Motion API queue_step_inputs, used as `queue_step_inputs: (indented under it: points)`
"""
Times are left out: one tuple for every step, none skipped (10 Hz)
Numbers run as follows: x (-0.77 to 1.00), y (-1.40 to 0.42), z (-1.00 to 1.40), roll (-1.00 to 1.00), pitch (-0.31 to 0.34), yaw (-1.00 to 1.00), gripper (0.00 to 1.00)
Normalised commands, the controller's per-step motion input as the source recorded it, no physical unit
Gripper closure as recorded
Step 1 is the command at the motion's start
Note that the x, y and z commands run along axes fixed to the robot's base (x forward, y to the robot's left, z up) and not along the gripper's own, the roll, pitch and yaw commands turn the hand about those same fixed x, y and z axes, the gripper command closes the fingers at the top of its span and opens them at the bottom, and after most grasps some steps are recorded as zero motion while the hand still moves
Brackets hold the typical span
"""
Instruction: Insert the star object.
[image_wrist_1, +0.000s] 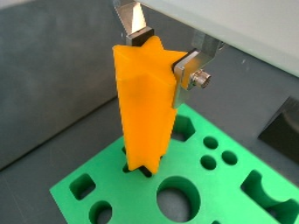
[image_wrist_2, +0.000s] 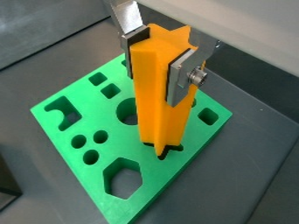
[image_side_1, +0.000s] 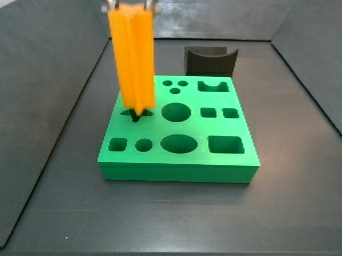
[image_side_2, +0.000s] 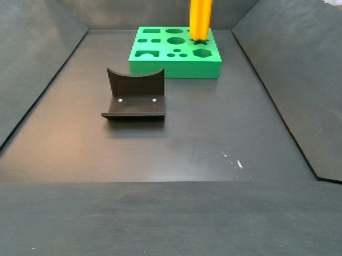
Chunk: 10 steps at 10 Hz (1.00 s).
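The star object (image_wrist_1: 146, 105) is a tall orange ridged prism, held upright. My gripper (image_wrist_1: 162, 55) is shut on its upper end, one dark pad on each side, as both wrist views show (image_wrist_2: 158, 59). Its lower end stands at the star-shaped hole (image_wrist_1: 140, 168) near one edge of the green block (image_wrist_1: 216, 197), just above it. In both side views the prism (image_side_1: 131, 60) (image_side_2: 201, 20) rises straight above the green block (image_side_1: 187, 160) (image_side_2: 167, 55). The gripper is mostly cut off above the frame there.
The green block has several other holes: round (image_side_1: 177, 111), square (image_side_1: 227, 146), hexagonal (image_wrist_2: 121, 179). A dark grey curved block (image_side_2: 134, 95) (image_side_1: 210, 58) stands on the dark floor apart from the green block. Grey walls enclose the floor.
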Motion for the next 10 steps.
queue_step_inputs:
  points:
    - [0.0,0.0,-0.26,-0.06,0.0,-0.03,1.0]
    - [-0.02,0.0,-0.25,0.0,0.01,-0.24,1.0]
    - [-0.07,0.0,-0.23,0.01,0.043,-0.34,1.0]
    - [-0.16,0.0,-0.32,0.0,0.017,-0.34,1.0]
    - [-0.37,0.0,-0.34,-0.01,0.0,-0.26,1.0]
    - [-0.09,0.0,-0.35,-0.06,0.0,-0.18,1.0]
    - [0.11,0.0,-0.42,-0.03,0.0,-0.05,1.0]
    - [0.19,0.0,-0.48,-0.01,0.0,0.0,1.0]
    - [0.23,0.0,-0.48,0.0,0.0,0.0,1.0]
    - [0.16,-0.03,-0.46,0.07,0.0,0.0,1.0]
